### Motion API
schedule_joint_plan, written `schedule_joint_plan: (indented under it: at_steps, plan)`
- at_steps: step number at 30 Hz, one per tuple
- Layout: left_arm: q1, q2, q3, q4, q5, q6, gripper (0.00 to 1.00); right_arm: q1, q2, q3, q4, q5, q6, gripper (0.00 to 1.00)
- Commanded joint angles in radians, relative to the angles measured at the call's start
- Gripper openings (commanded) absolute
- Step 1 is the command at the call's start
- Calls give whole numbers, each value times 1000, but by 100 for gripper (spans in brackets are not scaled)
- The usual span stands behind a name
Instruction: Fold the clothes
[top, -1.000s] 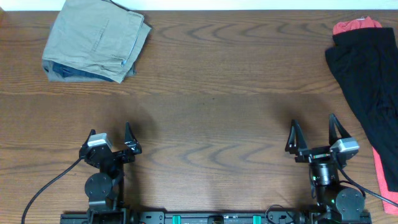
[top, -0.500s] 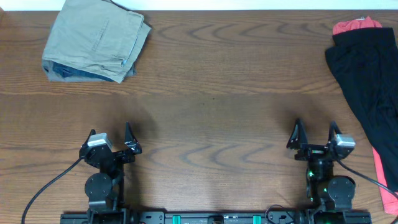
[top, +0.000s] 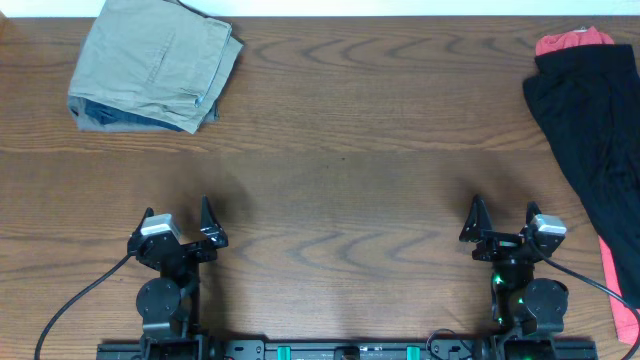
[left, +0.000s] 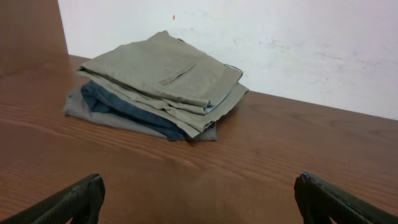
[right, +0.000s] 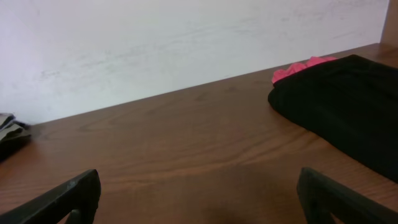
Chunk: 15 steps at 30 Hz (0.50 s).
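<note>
A folded stack of clothes sits at the far left of the table: khaki shorts (top: 155, 55) on top, navy denim (top: 125, 115) and a grey piece under them. The stack also shows in the left wrist view (left: 161, 74). An unfolded black garment (top: 590, 130) lies over a red piece (top: 570, 42) at the far right, also in the right wrist view (right: 348, 106). My left gripper (top: 178, 222) is open and empty near the front edge. My right gripper (top: 503, 220) is open and empty near the front edge.
The wooden table (top: 340, 150) runs to a white wall at the back. The arm bases and cables sit along the front edge. The red piece also runs down the right table edge (top: 620, 300).
The right arm has drawn back slightly toward the front edge, its gripper still open. The left arm and the clothes have not moved.
</note>
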Motion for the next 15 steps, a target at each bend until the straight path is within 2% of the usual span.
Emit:
schedule_joint_plan:
  at_steps: [1,15]
  plan:
    - [4,-6,-22,-34,-27,9,98,-7,-6,-1,-4,10,13,99]
    - [4,-6,-22,-33,-27,9,98,-7,-6,-1,-4,10,13,99]
